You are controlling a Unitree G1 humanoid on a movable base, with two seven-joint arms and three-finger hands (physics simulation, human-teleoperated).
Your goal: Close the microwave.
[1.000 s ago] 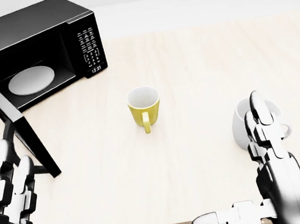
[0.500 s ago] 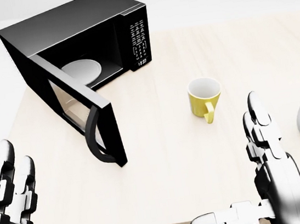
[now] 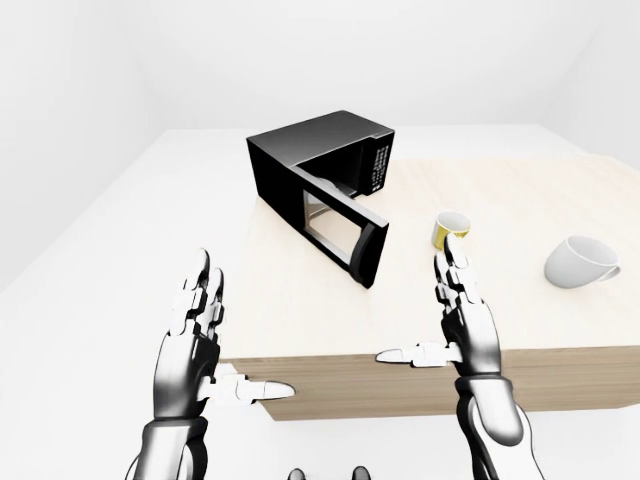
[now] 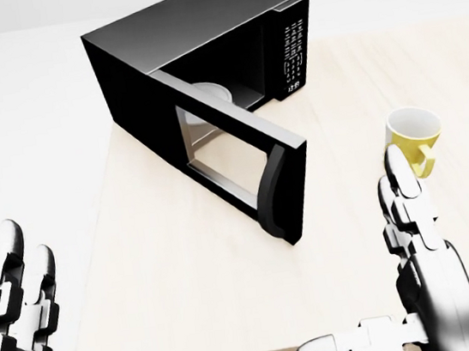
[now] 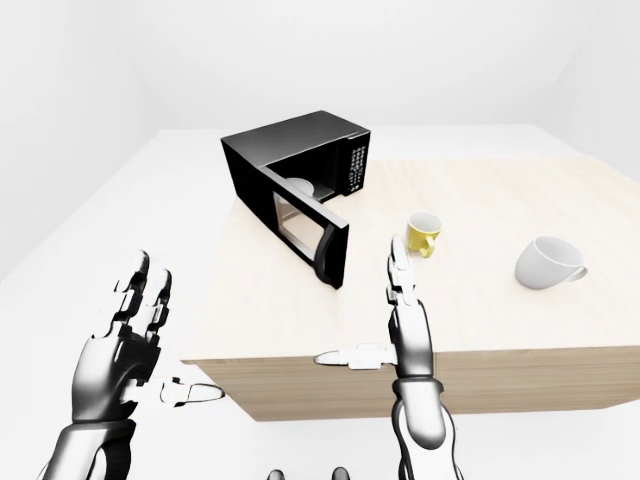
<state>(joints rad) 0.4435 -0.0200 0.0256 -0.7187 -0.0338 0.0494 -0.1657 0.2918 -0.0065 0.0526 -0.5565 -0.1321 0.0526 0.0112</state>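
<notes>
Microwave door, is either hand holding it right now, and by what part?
No. Both the left hand and the right hand are open and hold nothing, their fingers spread short of the open microwave door and its handle.

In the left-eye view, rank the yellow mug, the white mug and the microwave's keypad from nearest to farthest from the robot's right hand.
1. Yellow mug, just above the right hand.
2. White mug, off to the right on the table.
3. Keypad, on the microwave, up and left past the open door.
</notes>
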